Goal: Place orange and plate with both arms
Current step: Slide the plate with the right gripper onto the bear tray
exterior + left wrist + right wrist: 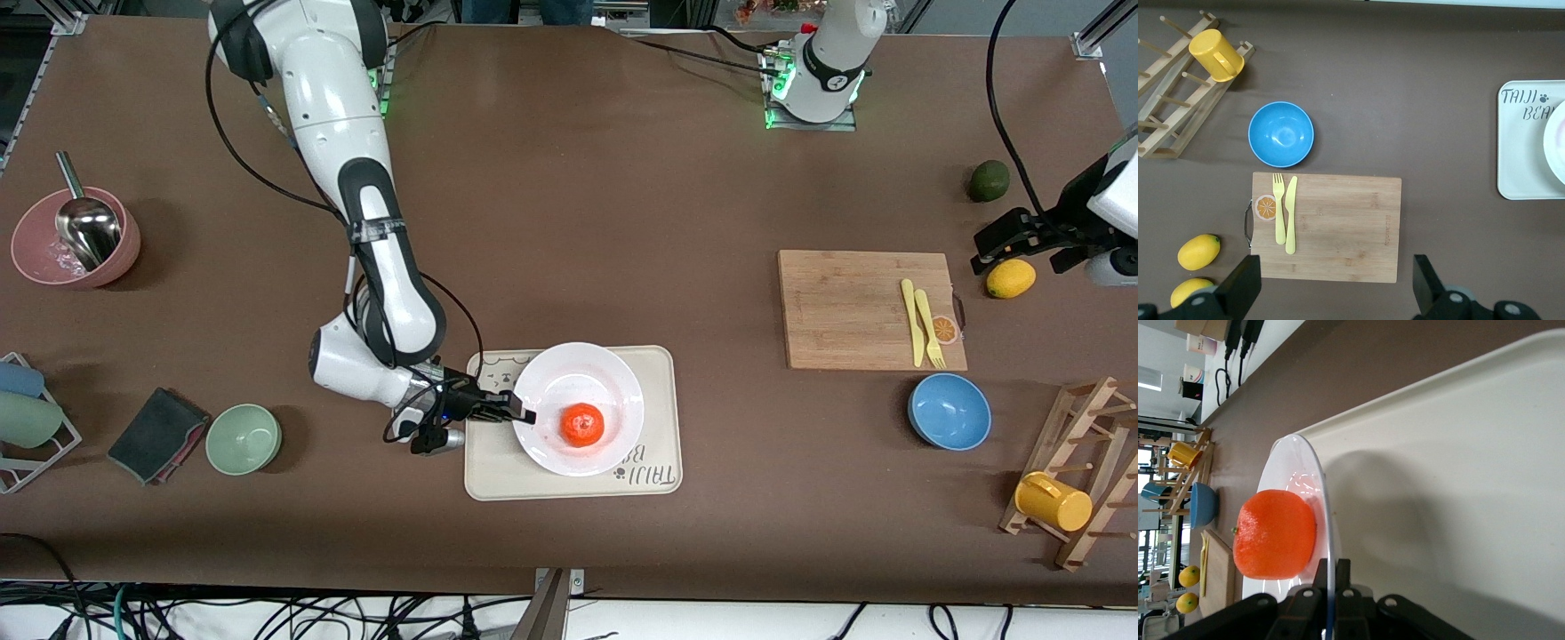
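The orange point(581, 424) lies in the white plate point(578, 382), which is over the cream tray point(653, 444) near the front camera. My right gripper point(524, 415) is shut on the plate's rim at the side toward the right arm's end. In the right wrist view the fingers point(1320, 573) pinch the thin rim, with the orange point(1275, 533) in the plate point(1295, 477) just past them and the tray point(1438, 487) beneath. I cannot tell whether the plate rests on the tray. My left gripper point(1000, 242) waits open and empty in the air by a lemon; its fingers point(1238, 287) are wide apart.
A wooden board point(853, 307) with a yellow fork and knife, a blue bowl point(949, 411), a lemon point(1011, 278), a green fruit point(988, 180) and a rack with a yellow mug point(1053, 501) are at the left arm's end. A green bowl point(243, 438), dark cloth point(156, 434) and pink bowl point(76, 238) are at the right arm's end.
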